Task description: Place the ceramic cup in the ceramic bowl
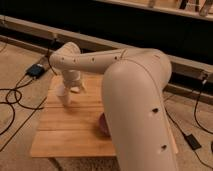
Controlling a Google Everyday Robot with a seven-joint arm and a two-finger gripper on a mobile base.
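Ceramic cup (62, 93) beside the gripper (73, 89) near left edge of the bench (65, 132) (grasp cannot be told); ceramic bowl (102, 125) mostly hidden behind the arm (137, 95)

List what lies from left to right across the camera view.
Black box on the floor → ceramic cup → pincer, over the table's left end beside the cup → ceramic bowl, half hidden behind the arm → black adapter on the floor.
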